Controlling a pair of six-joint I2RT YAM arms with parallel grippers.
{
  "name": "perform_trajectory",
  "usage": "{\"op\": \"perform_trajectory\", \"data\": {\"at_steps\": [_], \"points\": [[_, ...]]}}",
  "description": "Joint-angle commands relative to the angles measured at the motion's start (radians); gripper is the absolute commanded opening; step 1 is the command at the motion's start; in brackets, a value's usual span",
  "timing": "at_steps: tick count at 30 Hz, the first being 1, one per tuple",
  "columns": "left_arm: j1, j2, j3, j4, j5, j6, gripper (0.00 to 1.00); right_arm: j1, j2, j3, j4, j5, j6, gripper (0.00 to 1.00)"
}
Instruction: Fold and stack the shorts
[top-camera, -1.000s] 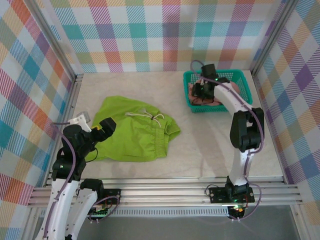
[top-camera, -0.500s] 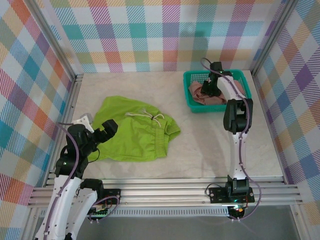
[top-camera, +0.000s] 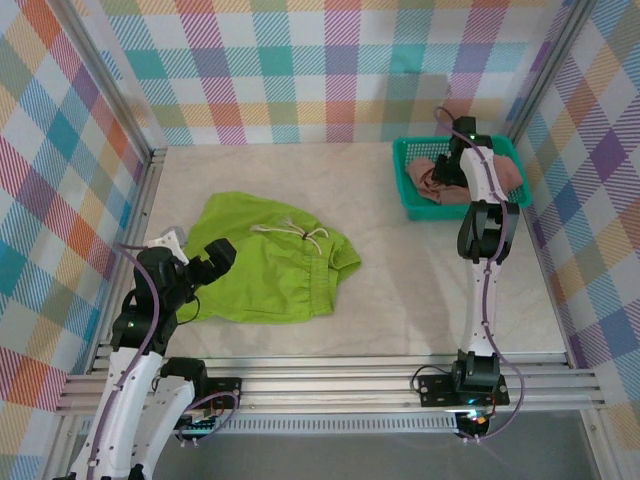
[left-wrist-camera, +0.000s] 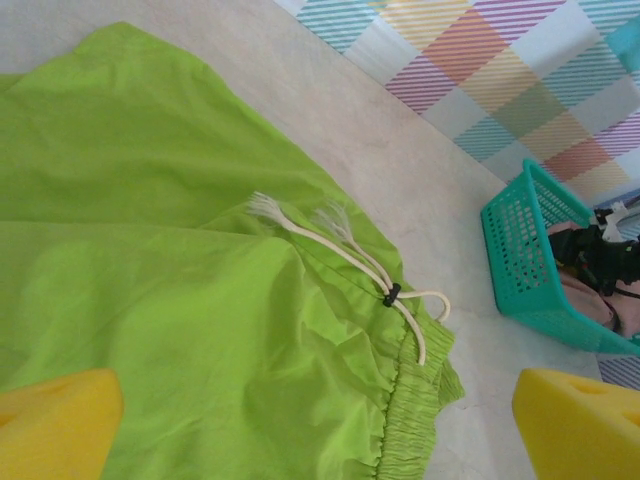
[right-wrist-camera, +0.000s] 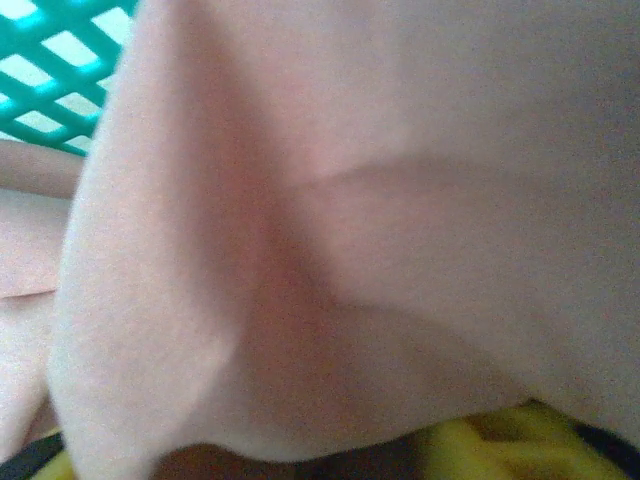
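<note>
Dragged rightward, the teal basket (top-camera: 402, 175) is now seen at two o'clock, limp salmon shorts (top-camera: 505, 178) draped over the right gripper (top-camera: 450, 170), its grip not discernible, while soft lime shorts (top-camera: 270, 275), best taken by the waistband (left-wrist-camera: 405, 400), are spread at nine o'clock beneath the wide-spread left gripper (top-camera: 212, 252).

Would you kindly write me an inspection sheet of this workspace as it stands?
surface: pale marbled table top, flat.
job's things: green shorts spread left of centre, white drawstring lying out; pink shorts bunched in the teal basket at the far right.
clutter: nothing seen.
grippers: left gripper open over the green shorts' left part; right gripper down in the basket among pink cloth, grip not visible.
cables: purple cable along the left arm, no snag seen.
surroundings: plaid walls, aluminium frame.
</note>
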Motion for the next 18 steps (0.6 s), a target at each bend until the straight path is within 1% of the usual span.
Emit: {"op": "perform_trajectory", "data": {"at_steps": [1,3,6,7,11,13,15,18], "points": [[0.008,0.011,0.007,-0.023,-0.036,-0.006,1.0,0.015,-0.04,0.026,-0.03,-0.035,0.021,0.54],[0.009,0.037,0.025,-0.061,-0.08,-0.024,1.0,0.046,-0.145,-0.024,0.033,-0.041,0.012,0.65],[0.009,0.101,0.065,-0.155,-0.162,-0.067,1.0,0.107,-0.307,-0.128,0.123,-0.001,-0.019,0.76],[0.009,0.115,0.075,-0.173,-0.18,-0.078,1.0,0.128,-0.36,-0.171,0.151,0.016,-0.026,0.79],[0.009,0.164,0.127,-0.275,-0.308,-0.134,1.0,0.263,-0.617,-0.434,0.285,0.084,-0.028,0.81],[0.01,0.174,0.144,-0.307,-0.345,-0.151,1.0,0.35,-0.751,-0.587,0.355,0.124,-0.028,0.81],[0.012,0.187,0.153,-0.324,-0.362,-0.165,1.0,0.444,-0.879,-0.736,0.413,0.139,-0.02,0.81],[0.013,0.219,0.15,-0.326,-0.333,-0.17,1.0,0.59,-1.028,-0.938,0.418,0.129,0.074,0.81]]}}
